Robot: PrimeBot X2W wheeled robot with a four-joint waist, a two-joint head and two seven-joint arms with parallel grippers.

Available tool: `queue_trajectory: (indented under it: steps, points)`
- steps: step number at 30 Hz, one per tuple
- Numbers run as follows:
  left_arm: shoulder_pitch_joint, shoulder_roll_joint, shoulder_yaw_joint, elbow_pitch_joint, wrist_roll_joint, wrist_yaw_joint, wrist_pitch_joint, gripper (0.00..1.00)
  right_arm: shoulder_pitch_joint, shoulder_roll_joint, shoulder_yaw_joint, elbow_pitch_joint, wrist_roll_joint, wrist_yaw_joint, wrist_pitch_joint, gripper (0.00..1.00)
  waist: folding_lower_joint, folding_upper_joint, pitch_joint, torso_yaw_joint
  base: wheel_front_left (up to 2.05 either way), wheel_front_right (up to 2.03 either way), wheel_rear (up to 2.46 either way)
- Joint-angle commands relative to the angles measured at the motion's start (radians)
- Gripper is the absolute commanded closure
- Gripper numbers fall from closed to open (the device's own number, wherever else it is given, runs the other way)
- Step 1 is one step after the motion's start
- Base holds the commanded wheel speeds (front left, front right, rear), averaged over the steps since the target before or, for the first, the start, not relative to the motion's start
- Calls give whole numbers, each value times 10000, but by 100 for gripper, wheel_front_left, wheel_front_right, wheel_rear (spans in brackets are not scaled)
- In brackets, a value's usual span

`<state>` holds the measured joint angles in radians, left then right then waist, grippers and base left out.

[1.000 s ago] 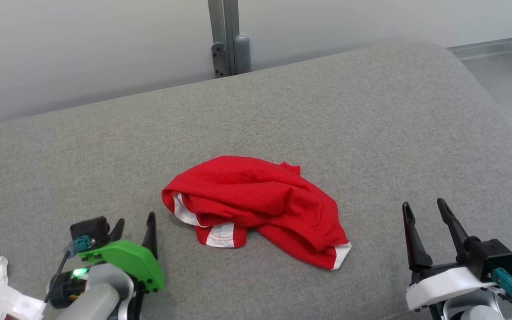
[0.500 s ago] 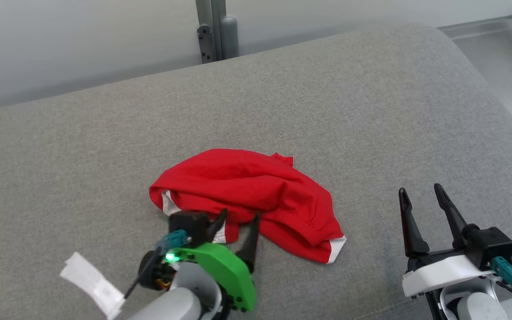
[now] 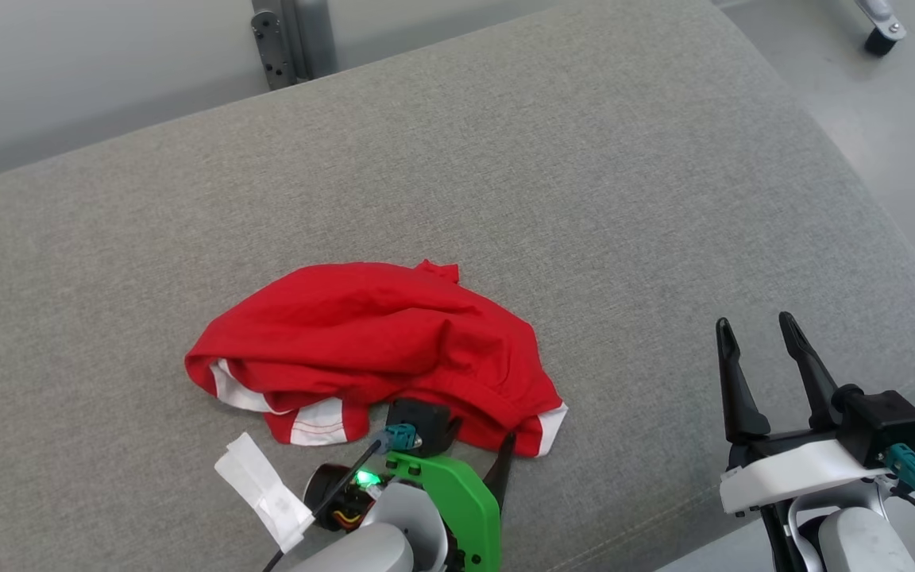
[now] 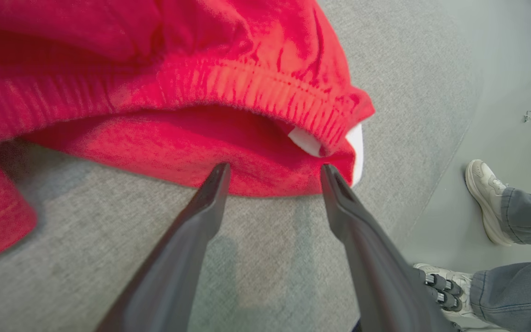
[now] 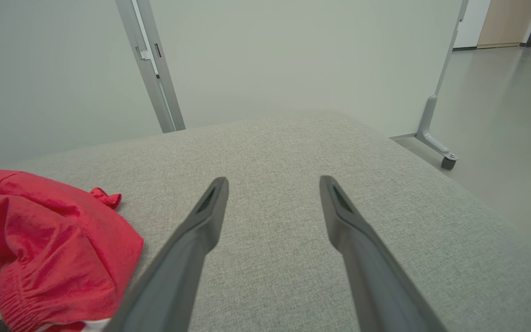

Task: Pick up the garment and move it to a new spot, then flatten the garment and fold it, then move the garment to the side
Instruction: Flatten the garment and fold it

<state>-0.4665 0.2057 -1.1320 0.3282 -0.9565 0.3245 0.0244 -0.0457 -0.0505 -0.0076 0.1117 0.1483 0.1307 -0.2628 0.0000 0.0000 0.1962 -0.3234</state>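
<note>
Garment (image 3: 370,334) lay crumpled in heap on grey surface (image 3: 584,199), left of centre, toward robot's edge. Left gripper (image 4: 274,169) sat low at heap's near hem, jaws spread wide and empty, tips touching or just short of red cloth; likely placed to pinch gathered hem for lift to new spot. Right gripper (image 3: 755,322) hovered well apart at right, jaws also wide and empty, seemingly in reserve. Heap's long axis ran left-right across head view, right end slanting toward robot, white-edged corner pointing right.

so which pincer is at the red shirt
The left pincer, on the green mount, tips at the garment hem; the right pincer stands well apart.
</note>
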Motion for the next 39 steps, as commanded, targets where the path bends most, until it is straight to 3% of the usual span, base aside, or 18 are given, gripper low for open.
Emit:
queue_trajectory:
  steps: [1,16,17,18,19,27,39]
  points:
    - [-187,-89,86,68,2,-92,-154,0,-89,-5,-35,4,62,1,-31,0,0,0,102,-190,0,0,0]
    - [-652,-365,50,403,175,-245,-364,0,-208,-4,-31,42,53,1,-31,0,0,0,124,-207,0,0,0]
    - [-705,-396,39,490,190,-275,-368,25,-221,-6,-6,46,67,1,-31,0,0,0,141,-226,0,0,0]
    - [-765,-437,18,581,200,-351,-356,68,-225,-6,30,49,73,1,-31,0,0,0,155,-252,0,0,0]
    - [-822,-483,-10,653,210,-437,-368,100,-230,-4,42,53,90,1,-31,0,0,0,175,-279,0,0,0]
    - [-1364,-765,455,351,-222,-1068,-577,100,-90,-4,-132,117,70,1,-31,0,0,0,95,-299,0,0,0]
    - [-4297,-78,1845,-501,-627,-1393,698,100,-7,-5,24,262,234,1,-31,0,0,0,-457,-271,0,0,0]
